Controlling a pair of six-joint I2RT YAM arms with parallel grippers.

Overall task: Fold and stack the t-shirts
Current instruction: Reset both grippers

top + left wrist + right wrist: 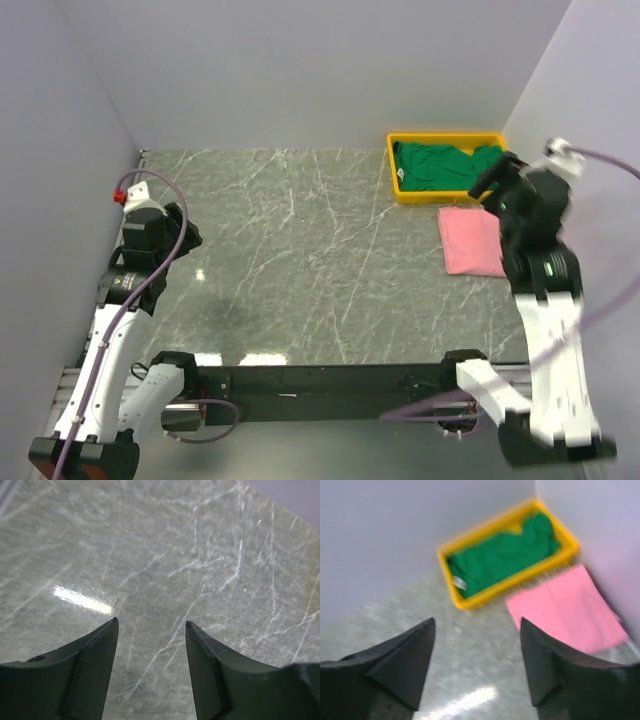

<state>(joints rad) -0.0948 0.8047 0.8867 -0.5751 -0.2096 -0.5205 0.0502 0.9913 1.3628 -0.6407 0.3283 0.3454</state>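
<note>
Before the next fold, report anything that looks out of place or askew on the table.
Only the green t-shirt stands out: it lies rumpled and unfolded in the yellow tray. The pink t-shirt lies folded flat on the table on the near side of the tray, by itself. Nothing looks spilled or damaged.

A: Room mid-table [300, 250]?
B: Yes, wide bare marble betw. both arms, reachable from either side.
A: Far right?
B: Tight. Yellow tray [392, 172] sits in the corner by back wall [320, 70] & right wall [600, 100], green shirt [435, 165] filling it. Pink shirt [468, 240] lies flat just beside its near rim. Right arm [540, 265] hangs over that edge.
</note>
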